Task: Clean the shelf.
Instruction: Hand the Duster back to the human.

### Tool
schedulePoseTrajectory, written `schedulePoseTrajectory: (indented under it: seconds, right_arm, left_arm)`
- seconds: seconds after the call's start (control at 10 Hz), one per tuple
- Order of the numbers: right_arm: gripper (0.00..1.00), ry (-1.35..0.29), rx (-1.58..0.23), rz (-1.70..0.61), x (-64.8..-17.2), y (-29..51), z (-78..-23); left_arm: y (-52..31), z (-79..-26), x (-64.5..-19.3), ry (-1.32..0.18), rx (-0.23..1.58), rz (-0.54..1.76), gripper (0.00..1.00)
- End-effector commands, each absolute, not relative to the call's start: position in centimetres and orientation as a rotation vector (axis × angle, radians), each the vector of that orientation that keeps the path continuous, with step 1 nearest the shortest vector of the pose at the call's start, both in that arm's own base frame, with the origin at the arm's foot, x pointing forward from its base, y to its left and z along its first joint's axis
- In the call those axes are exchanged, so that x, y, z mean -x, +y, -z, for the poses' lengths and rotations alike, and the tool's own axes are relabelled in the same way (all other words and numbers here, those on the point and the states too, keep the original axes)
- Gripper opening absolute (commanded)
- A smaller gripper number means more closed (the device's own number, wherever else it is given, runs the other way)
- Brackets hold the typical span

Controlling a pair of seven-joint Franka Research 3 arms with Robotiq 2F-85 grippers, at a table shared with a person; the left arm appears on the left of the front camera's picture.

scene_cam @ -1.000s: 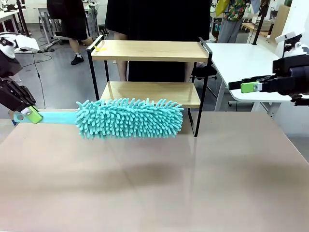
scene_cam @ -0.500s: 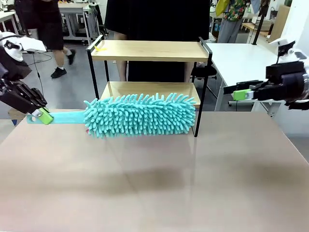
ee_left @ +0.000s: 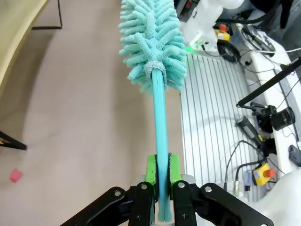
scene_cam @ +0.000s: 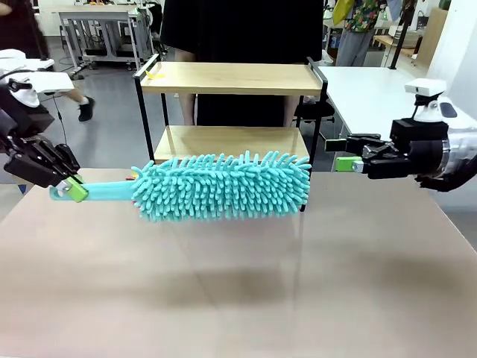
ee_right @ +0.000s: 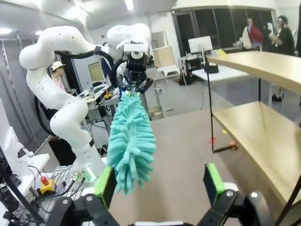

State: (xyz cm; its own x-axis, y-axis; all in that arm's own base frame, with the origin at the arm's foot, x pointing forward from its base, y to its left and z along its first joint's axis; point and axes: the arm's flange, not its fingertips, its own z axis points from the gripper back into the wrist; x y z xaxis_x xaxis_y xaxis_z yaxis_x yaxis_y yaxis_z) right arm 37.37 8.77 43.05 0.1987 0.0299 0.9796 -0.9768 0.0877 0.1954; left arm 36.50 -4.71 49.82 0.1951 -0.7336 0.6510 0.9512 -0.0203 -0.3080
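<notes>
The shelf (scene_cam: 231, 77), two light wooden boards in a thin black frame, stands at the table's far middle. A teal fluffy duster (scene_cam: 223, 185) hangs level above the table, just in front of the lower board. My left gripper (scene_cam: 73, 192) is shut on the end of the duster's handle (ee_left: 161, 122); its green pads (ee_left: 151, 170) squeeze the handle from both sides. My right gripper (scene_cam: 340, 154) stands open and holds nothing, just right of the shelf's right frame. In the right wrist view its fingers (ee_right: 213, 181) frame the duster (ee_right: 131, 141), with the shelf (ee_right: 263, 134) to the right.
A person in black stands behind the shelf (scene_cam: 238, 30). A small yellow scrap (scene_cam: 154, 73) lies on the top board. Small red bits (ee_right: 213, 140) lie on the table just left of the shelf. A white table (scene_cam: 373, 93) stands at the back right.
My left arm has carried the duster to the right, so its head now reaches the shelf's right leg. My right gripper has moved left toward the shelf, still open.
</notes>
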Motion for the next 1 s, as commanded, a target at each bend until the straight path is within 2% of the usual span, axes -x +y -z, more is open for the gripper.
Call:
schedulePoseTrajectory:
  seconds: [0.0, 0.4, 0.6, 0.9]
  right_arm:
    - [1.00, -1.152, -1.207, -1.042, -35.9, 10.3, -41.9]
    - [1.00, -1.091, -1.274, -1.076, -34.7, 12.6, -40.7]
    - [1.00, -1.042, -1.280, -1.081, -34.4, 13.3, -40.0]
    - [1.00, -0.991, -1.302, -1.102, -34.4, 15.2, -38.9]
  left_arm:
    - [-5.7, -49.1, -36.3, -0.398, 0.797, 1.388, 0.13]
    - [-6.2, -49.3, -36.4, -0.435, 0.779, 1.378, 0.13]
    - [-6.0, -49.3, -36.8, -0.382, 0.768, 1.378, 0.13]
    - [-6.0, -49.3, -36.8, -0.382, 0.768, 1.378, 0.13]
